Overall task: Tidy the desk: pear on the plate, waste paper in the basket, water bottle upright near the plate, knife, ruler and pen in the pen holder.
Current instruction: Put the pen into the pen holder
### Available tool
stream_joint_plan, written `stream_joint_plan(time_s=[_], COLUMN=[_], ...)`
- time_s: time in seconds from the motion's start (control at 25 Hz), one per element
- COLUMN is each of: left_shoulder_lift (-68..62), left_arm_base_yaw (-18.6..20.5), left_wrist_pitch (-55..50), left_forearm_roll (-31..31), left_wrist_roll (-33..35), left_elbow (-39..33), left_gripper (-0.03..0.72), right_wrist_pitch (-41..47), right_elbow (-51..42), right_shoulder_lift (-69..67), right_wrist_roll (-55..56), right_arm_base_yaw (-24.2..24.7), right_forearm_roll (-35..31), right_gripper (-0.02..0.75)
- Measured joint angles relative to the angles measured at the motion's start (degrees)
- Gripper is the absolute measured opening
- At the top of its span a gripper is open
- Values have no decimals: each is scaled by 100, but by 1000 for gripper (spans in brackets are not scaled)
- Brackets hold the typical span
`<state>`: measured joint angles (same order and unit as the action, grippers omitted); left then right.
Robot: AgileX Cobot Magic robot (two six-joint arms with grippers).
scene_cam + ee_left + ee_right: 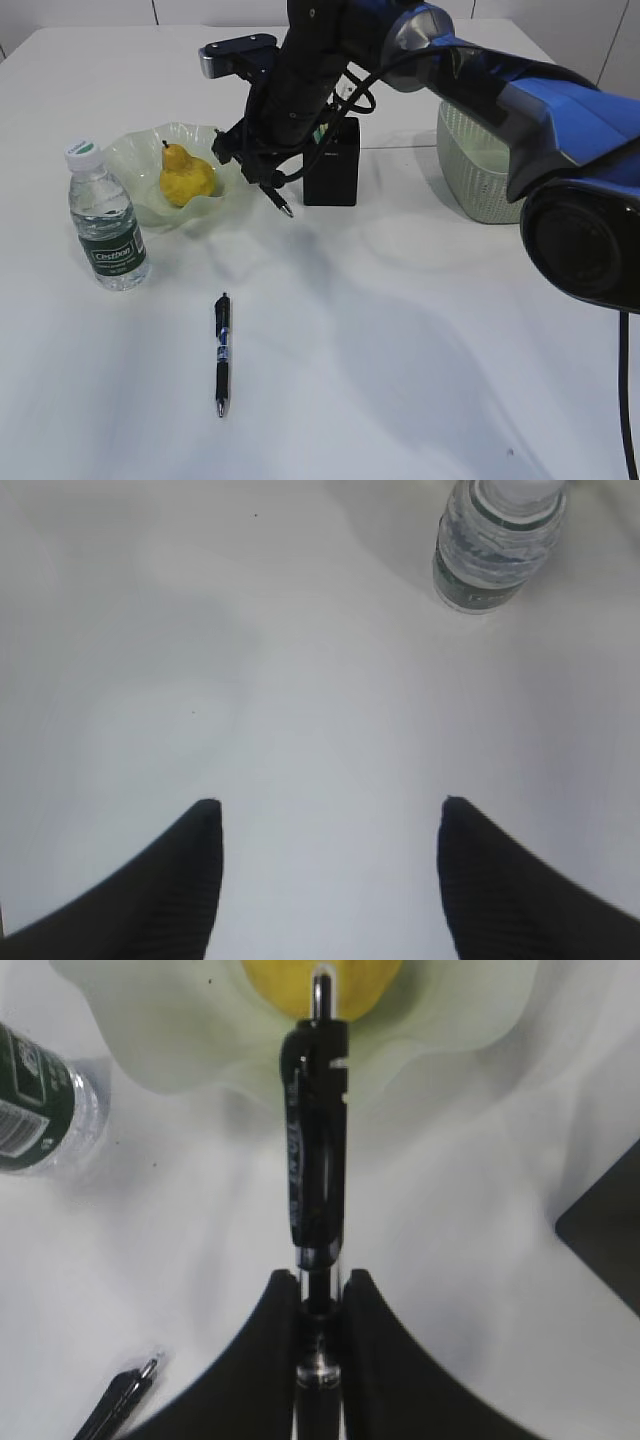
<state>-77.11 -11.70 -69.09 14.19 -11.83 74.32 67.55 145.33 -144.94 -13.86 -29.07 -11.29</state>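
My right end effector (322,1305) grips a black pen (318,1140) at upper centre, just left of the pen holder (333,160), so next I carry it over the holder's opening, while my left end effector (330,820) hangs wide and empty.

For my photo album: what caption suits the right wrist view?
Robot's right hand grips a black pen beside the plate holding the pear.

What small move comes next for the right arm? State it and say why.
Probably carry the held pen right, over the pen holder, before releasing. The right gripper is clamped on it, and it hangs in the air between the plate and the holder, not yet above the opening.
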Motion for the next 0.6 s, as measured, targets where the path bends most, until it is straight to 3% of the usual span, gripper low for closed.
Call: stream_joint_plan(time_s=[0.6], left_shoulder_lift=[-61], left_arm_base_yaw=[0], left_wrist_pitch=[308], left_forearm_roll=[215], left_wrist_roll=[0], left_elbow=[0], left_gripper=[473], right_wrist_pitch=[-769], right_elbow=[0], right_shoulder_lift=[0], right_wrist_roll=[-338], right_arm_base_yaw=[36], right_forearm_roll=[0], right_gripper=[83])
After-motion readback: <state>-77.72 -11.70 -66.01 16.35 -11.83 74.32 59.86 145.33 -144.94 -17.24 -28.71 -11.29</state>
